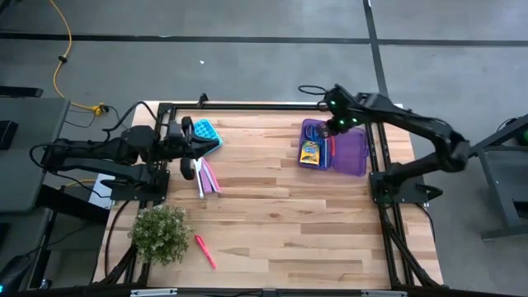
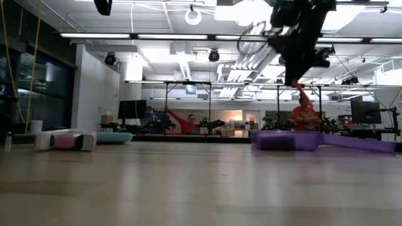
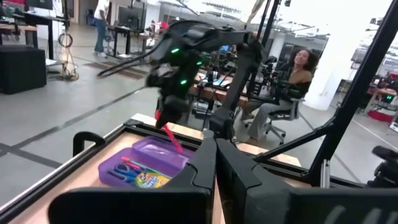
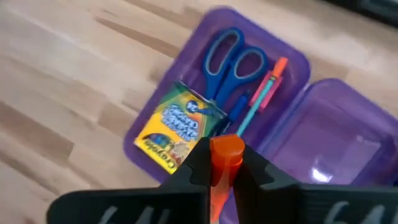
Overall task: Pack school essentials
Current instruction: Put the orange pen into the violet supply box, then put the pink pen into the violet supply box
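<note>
An open purple case (image 1: 351, 153) lies at the table's far right. It holds blue-handled scissors (image 4: 233, 59), a yellow-green crayon box (image 4: 177, 127) and thin pens (image 4: 264, 93). My right gripper (image 4: 225, 163) hangs over the case, shut on a red-orange pen (image 3: 171, 134). My left gripper (image 3: 214, 171) is shut on nothing. It points level at the table's far left, above a light blue box (image 1: 204, 132) and a pink and white object (image 1: 206, 177). A pink pen (image 1: 205, 252) lies near the front left. My right gripper pinches the red-orange pen between its two fingers near the pen's upper end (image 4: 225, 149). The fingers come from above, slanting down. The pen hangs tilted below them (image 3: 174, 140), lifted clear above the open case.
A bushy green potted plant (image 1: 161, 233) stands at the front left corner. The middle and front right of the wooden tabletop (image 1: 305, 231) are bare. A black frame rail (image 1: 247, 106) runs along the far edge. People sit in the room beyond (image 3: 292, 81).
</note>
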{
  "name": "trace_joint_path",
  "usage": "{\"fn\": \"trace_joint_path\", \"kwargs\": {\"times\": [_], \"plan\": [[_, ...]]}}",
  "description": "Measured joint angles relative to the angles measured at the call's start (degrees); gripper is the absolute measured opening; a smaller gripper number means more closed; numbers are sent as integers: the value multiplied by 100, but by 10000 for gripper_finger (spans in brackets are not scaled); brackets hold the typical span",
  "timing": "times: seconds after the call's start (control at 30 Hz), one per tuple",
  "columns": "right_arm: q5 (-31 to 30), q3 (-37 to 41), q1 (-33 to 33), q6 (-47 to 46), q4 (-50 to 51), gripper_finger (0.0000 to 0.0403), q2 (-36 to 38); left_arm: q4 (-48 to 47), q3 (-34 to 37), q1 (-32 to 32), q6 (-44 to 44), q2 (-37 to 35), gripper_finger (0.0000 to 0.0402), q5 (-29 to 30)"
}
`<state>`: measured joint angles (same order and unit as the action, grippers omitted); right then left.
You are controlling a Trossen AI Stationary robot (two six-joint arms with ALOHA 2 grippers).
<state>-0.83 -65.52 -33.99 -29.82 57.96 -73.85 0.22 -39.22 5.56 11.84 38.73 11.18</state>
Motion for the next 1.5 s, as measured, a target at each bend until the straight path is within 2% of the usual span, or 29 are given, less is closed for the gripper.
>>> {"fn": "trace_joint_path", "kwargs": {"times": [0.2,0.33,0.43,0.57,0.97,1.2,1.5], "plan": [[535,0,-451,93,-450,11,-1020,6,0,0,6,72,0,-2],[541,77,-563,48,-478,12,-1395,8,0,0,7,77,0,-2],[602,422,-630,-201,-765,12,-1424,8,0,0,15,77,0,-2],[998,963,-654,-673,-1550,12,-1284,8,0,0,15,77,0,-2],[671,1217,-652,-1240,-1623,15,-1278,10,0,2,13,77,0,24],[320,1217,-650,-1903,-1623,62,-1280,10,0,2,0,77,0,42],[235,1217,-648,-1921,-1624,99,-1282,10,0,2,0,77,0,42]]}}
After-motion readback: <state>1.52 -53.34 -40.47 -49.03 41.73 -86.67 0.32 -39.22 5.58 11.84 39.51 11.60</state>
